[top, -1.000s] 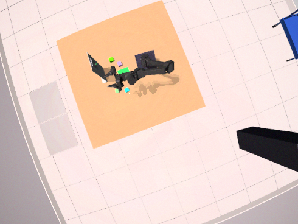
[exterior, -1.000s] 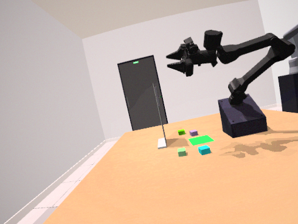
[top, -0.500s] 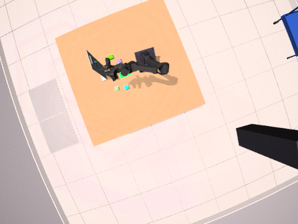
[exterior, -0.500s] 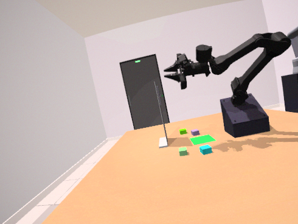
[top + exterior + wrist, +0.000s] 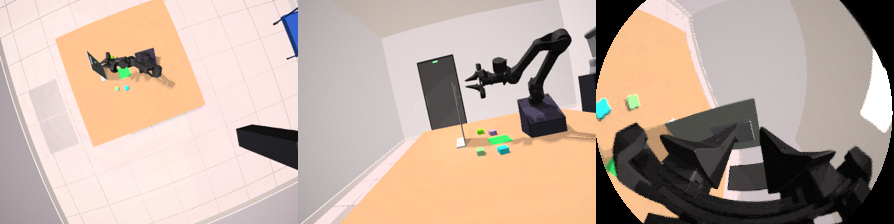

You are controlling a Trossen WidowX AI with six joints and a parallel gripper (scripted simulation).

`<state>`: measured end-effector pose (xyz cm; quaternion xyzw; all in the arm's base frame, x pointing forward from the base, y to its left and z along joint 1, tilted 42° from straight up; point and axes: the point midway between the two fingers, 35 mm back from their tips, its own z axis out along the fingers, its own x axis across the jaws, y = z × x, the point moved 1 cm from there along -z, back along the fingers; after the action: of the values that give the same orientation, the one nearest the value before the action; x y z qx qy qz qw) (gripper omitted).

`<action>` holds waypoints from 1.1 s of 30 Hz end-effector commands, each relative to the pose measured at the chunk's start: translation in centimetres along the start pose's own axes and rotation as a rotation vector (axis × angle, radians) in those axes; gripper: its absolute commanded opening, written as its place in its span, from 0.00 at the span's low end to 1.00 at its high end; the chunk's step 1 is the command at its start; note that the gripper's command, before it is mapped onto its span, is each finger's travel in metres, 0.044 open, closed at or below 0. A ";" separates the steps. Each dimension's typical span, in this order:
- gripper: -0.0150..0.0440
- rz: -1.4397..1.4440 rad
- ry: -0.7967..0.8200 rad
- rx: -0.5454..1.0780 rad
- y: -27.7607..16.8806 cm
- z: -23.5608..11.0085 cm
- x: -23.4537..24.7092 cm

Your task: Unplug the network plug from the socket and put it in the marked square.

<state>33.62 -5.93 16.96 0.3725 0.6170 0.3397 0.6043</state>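
Observation:
The upright panel stands on a pale foot. A small green spot shows on its face in the exterior view; I cannot tell whether it belongs to the plug. A darker rectangle with a light edge shows on the panel between my fingertips in the wrist view, but plug, tab and socket cannot be made out. My gripper is partly open and empty, in front of the panel near its top height, fingers toward it. The green marked square lies on the table, with no plug on it.
A light green cube and a cyan cube lie on one side of the square. A lime cube and a purple cube lie on the other side.

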 end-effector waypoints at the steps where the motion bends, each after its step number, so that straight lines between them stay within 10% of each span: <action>1: 0.52 -0.057 0.013 0.018 -2.0 -0.7 0.6; 21: 0.52 -0.339 0.054 0.085 -8.6 -6.0 2.8; 33: 0.52 -0.335 0.031 0.104 -8.1 -2.0 3.1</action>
<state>30.06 -7.33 8.35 0.2864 0.6989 0.2096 0.6209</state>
